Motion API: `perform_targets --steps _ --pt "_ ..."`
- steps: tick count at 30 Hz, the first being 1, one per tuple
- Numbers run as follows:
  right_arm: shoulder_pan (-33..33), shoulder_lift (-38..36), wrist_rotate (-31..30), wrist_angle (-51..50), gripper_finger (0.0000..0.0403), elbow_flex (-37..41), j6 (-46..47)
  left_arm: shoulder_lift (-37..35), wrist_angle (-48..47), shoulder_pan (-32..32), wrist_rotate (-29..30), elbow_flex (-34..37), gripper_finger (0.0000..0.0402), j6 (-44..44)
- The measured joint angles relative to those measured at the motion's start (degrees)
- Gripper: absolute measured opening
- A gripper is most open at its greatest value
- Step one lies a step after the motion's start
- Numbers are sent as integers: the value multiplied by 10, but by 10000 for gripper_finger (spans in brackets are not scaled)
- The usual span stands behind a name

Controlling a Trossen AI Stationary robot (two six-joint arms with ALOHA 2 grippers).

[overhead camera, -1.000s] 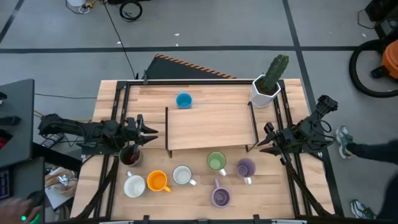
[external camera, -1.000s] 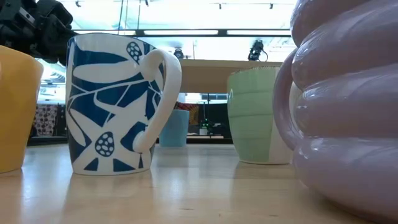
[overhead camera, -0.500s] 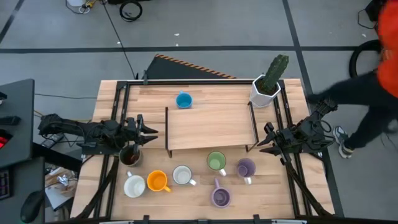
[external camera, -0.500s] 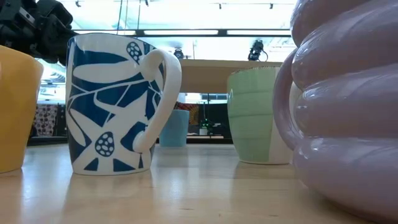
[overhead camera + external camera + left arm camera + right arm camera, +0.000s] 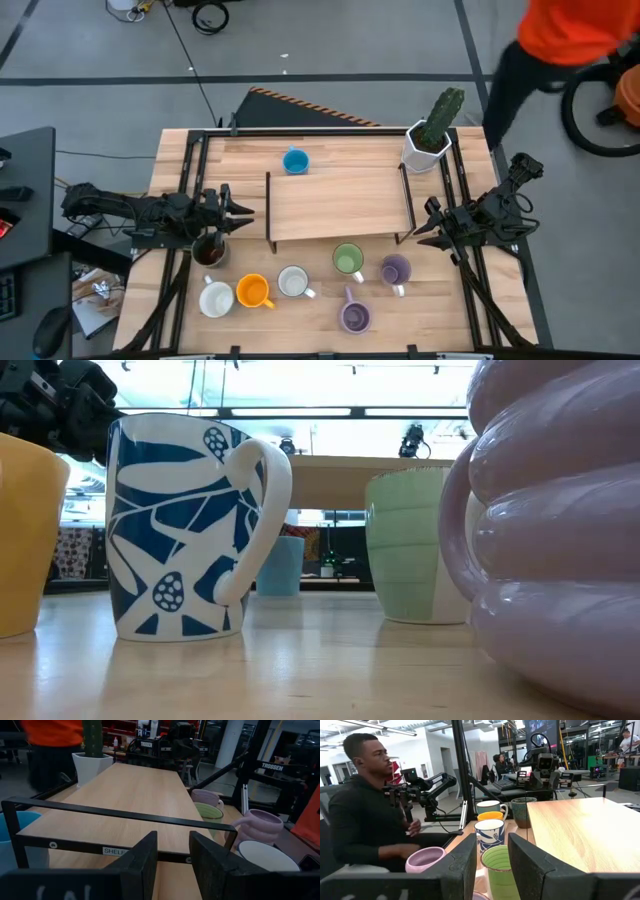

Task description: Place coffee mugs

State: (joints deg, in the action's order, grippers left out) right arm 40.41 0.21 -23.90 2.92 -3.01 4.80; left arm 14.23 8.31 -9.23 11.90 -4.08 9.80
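Several coffee mugs stand upright on their bases along the table's near side: dark brown (image 5: 210, 252), white (image 5: 216, 298), orange (image 5: 253, 291), white with a blue pattern (image 5: 293, 282), green (image 5: 348, 260) and two purple (image 5: 396, 269) (image 5: 355, 315). A blue mug (image 5: 295, 161) stands alone beyond the shelf (image 5: 340, 205). My left gripper (image 5: 240, 212) hovers at the shelf's left end, just beyond the brown mug, open and holding nothing (image 5: 172, 865). My right gripper (image 5: 420, 232) hovers at the shelf's right end, open and holding nothing (image 5: 492, 865).
A white pot with a cactus (image 5: 428, 145) stands at the far right corner. The raised wooden shelf on its black frame (image 5: 120, 812) fills the table's middle. A person in orange (image 5: 560, 40) stands beyond the far right corner, and a seated person (image 5: 365, 820) shows past the table's left side.
Both arms and all the mugs have kept still. A person in orange has walked along the table's right side toward its far right corner.
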Motion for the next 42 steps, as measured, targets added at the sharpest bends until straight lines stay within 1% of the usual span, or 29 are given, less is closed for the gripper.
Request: perform_targets --steps 14,18,22,32,33,36,37,41,42 --pt "0 0 0 0 117 0 0 0 1 0 0 0 118 0" --pt "0 0 0 0 116 0 0 0 54 0 0 0 118 -14" --pt "0 0 0 0 117 0 0 0 129 0 0 0 118 4" --pt "0 0 0 0 117 0 -5 0 133 0 0 0 118 -10" --pt "0 0 -1 2 117 0 -30 0 133 0 0 0 118 -10" --pt "-1 0 -14 25 117 0 -155 0 136 0 0 0 118 -10" --pt "-1 0 -15 27 117 0 -183 0 140 0 0 0 118 -10" --pt "-1 0 -16 33 117 0 -230 0 168 0 0 0 118 -10" --pt "-1 0 -27 45 117 0 -244 0 178 0 0 0 118 -10"
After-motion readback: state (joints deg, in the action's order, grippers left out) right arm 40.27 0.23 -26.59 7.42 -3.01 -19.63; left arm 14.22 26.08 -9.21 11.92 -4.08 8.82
